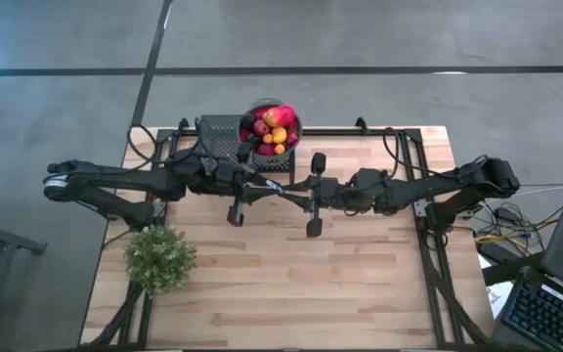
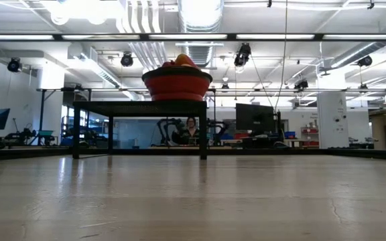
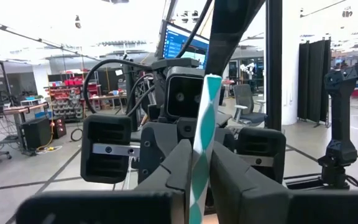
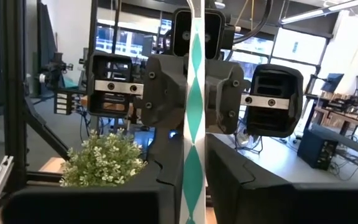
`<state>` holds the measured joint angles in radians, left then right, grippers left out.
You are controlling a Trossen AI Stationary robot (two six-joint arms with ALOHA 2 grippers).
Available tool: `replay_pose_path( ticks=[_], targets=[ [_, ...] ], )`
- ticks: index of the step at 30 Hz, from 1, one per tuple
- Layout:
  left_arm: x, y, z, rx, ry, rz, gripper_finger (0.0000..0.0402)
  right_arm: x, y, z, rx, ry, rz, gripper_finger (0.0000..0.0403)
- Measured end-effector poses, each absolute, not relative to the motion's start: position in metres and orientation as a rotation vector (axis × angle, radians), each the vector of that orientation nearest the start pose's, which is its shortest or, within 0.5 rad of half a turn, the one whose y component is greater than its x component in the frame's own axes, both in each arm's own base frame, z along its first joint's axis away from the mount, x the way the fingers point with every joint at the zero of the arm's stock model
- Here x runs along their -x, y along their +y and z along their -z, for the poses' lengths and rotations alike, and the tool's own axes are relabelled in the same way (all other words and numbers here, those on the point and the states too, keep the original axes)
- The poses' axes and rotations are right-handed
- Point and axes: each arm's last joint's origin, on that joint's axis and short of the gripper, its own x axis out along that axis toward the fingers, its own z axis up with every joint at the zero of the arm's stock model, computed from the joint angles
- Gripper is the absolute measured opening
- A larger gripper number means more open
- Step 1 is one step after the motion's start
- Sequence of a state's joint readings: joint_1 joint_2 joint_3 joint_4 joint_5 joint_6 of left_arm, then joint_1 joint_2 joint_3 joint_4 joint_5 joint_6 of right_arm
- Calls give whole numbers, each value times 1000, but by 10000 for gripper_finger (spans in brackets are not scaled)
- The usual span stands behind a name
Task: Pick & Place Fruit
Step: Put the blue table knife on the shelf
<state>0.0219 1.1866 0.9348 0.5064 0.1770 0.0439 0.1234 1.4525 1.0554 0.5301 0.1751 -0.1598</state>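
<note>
Both grippers, left (image 1: 262, 188) and right (image 1: 294, 193), pinch one teal-and-white strip (image 3: 201, 155) mid-frame, while the fruit bowl (image 1: 272, 129) sits just above, nearer the left.

A robotics lab in an open industrial hall: exposed ceiling ducts (image 2: 200, 13), strip lights (image 2: 313, 37), monitors (image 2: 254, 117), other robot arms (image 3: 344, 112) and stocked shelves (image 3: 67, 93) beyond the desk (image 1: 360, 284).

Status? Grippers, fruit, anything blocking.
Left gripper and right gripper meet mid-table, both shut on one teal-and-white striped strip. Fruit piled in red bowl on black stand, far edge. Plant near-left, out of the way.
</note>
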Motion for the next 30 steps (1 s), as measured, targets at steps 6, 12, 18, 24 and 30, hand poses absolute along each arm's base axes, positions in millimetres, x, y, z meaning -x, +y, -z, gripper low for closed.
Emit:
replay_pose_path(
  ticks=[6,12,18,24,30],
  targets=[
    [-266,1,-369,-46,-254,157,41,-331,36,-338,116,-116,58,112],
    [-256,1,-375,-22,-246,139,41,-318,34,-343,134,6,83,182],
    [-231,8,-385,8,-205,-107,41,-294,27,-348,117,172,216,234],
    [-206,18,-387,74,-121,-435,41,-263,11,-348,76,337,445,269],
    [-190,27,-409,120,33,-687,40,-237,-8,-354,15,378,559,292]
  ],
)
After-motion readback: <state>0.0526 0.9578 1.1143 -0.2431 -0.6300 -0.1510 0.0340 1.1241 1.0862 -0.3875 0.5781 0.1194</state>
